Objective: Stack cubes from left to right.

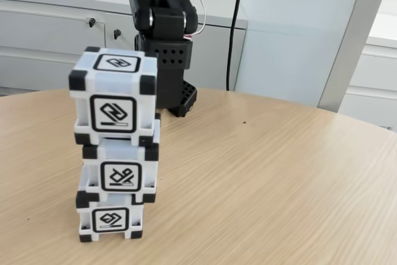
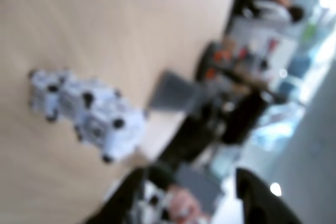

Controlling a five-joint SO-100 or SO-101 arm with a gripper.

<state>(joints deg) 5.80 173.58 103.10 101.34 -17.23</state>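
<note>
Fixed view shows the wooden tabletop carrying the black arm at its far edge, with white cabinets behind. Near the front left, the three cubes stand in one tower: the top cube overhangs slightly, the middle cube sits under it, and the bottom cube rests on the wood. Wrist view is blurred; the hand appears spread and empty, well apart from the stack.

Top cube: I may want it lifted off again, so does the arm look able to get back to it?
Probably yes. The top cube crowns the three-cube stack with nothing over or beside it, and the arm stands just behind on the table. The wrist view is too blurred to judge the fingers.
</note>
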